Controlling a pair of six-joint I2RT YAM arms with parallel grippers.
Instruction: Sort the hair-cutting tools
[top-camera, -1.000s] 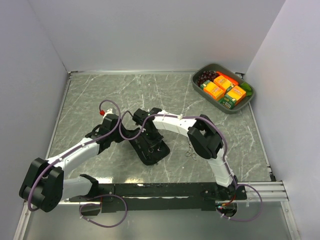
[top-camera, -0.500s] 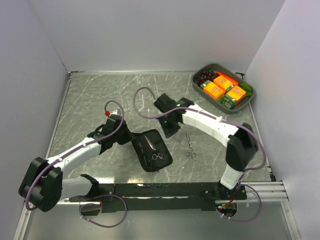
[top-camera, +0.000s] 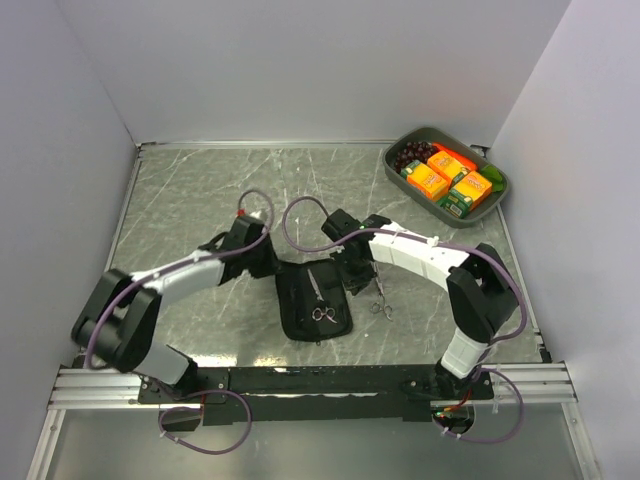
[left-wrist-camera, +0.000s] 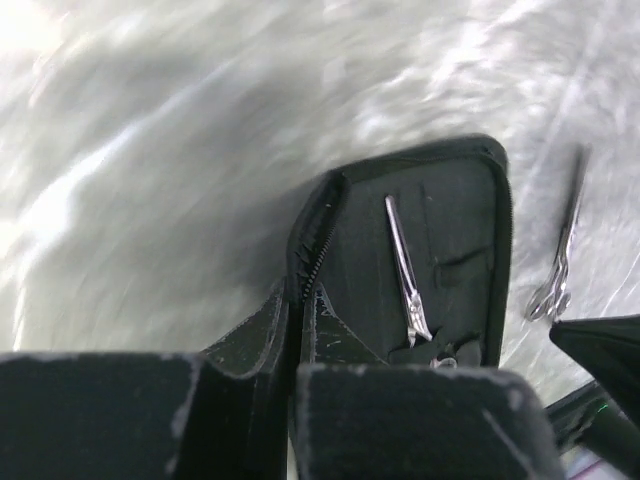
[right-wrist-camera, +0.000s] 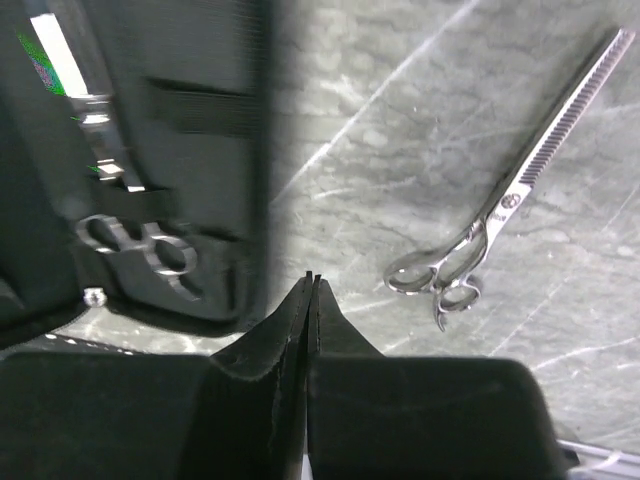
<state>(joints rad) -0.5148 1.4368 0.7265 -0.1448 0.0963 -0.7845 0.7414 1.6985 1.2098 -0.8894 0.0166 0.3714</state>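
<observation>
Grey marble tabletop (top-camera: 200, 190), plain white walls (top-camera: 300, 70), even light.

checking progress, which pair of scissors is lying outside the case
The toothed pair on the bare table, right of the case; the other pair sits inside the open black case.
</observation>
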